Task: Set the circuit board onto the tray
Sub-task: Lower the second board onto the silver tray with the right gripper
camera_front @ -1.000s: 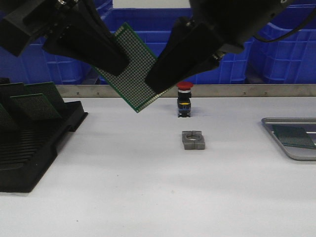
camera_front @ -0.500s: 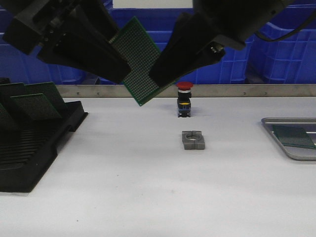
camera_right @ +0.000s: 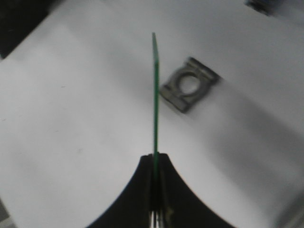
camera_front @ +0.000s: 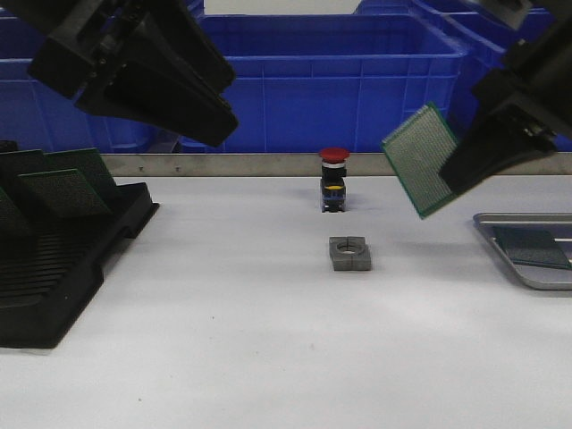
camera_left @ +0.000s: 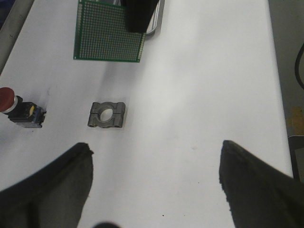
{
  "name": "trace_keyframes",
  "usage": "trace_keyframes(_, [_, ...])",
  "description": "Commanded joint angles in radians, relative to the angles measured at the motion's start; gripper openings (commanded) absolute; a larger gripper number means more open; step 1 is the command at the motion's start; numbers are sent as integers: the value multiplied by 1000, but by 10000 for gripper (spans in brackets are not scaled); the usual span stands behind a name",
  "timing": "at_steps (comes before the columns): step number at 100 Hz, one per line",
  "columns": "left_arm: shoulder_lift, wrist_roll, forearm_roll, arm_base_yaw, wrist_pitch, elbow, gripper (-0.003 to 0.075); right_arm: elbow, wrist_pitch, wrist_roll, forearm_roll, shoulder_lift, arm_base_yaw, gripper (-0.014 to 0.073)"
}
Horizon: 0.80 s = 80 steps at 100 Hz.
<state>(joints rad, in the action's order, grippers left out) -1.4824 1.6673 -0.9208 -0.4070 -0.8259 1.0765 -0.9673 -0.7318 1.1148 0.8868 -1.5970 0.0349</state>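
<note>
A green perforated circuit board hangs tilted in the air right of centre, with my right gripper shut on its right edge. Seen edge-on in the right wrist view, the circuit board is pinched between the closed fingers of the right gripper. The silver tray lies at the table's right edge, below and right of the board, with another green board lying in it. My left gripper is high at the upper left. Its fingers stand wide apart and empty around the left gripper midpoint.
A grey metal clamp block lies mid-table, a red push button behind it. A black slotted rack with green boards stands at the left. Blue bins line the back behind a metal rail.
The right gripper has carried the board away to the right and lower, out from between the two arms. The left gripper no longer touches it and stays up at the left.
</note>
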Motion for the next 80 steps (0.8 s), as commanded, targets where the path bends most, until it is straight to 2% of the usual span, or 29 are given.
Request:
trace_keyframes(1, [38, -10, -56, -5, 9, 25, 523, -24, 31, -33, 42, -29, -77, -122])
trace_keyframes(19, [38, -10, -56, -5, 9, 25, 523, -27, 102, -53, 76, -131, -168, -122])
trace_keyframes(40, [38, -10, -56, -5, 7, 25, 522, -27, 178, -53, 90, -168, -225, -121])
trace_keyframes(80, [38, -10, -56, -5, 7, 25, 522, -27, 181, -53, 90, -168, -275, -121])
